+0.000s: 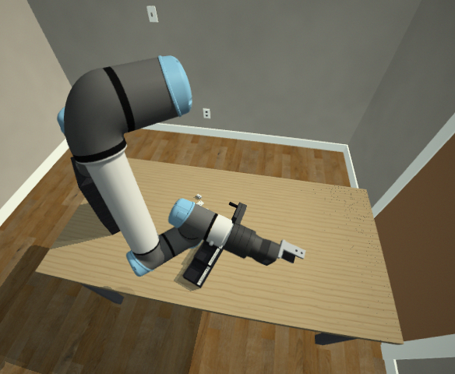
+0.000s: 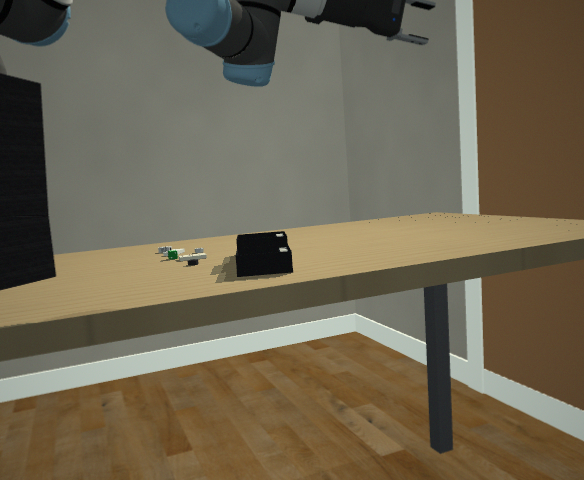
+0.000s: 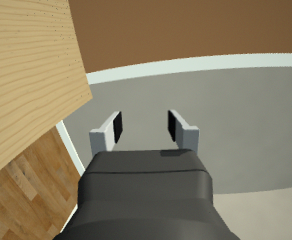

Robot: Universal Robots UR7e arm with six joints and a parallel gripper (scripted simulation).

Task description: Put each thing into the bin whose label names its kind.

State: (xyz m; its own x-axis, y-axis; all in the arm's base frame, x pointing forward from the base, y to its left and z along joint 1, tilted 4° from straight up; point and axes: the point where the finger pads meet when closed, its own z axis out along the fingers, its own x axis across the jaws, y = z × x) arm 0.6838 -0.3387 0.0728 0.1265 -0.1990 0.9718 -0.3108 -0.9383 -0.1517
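My gripper is open and empty, high above the table and far from the things. Three black bins stand side by side: the nearer bin, the middle bin and the farther bin. Each has a white label, too small to read. Left of the bins in the exterior view lie a green block, a long white piece with a dark part below, another white piece and small grey pieces. The top view shows small white pieces; the arm may hide others.
The wooden table bears everything. A dark pedestal stands at its left end. The arm passes above the bins and partly covers them in the top view. The wrist view shows a table corner, floor and walls.
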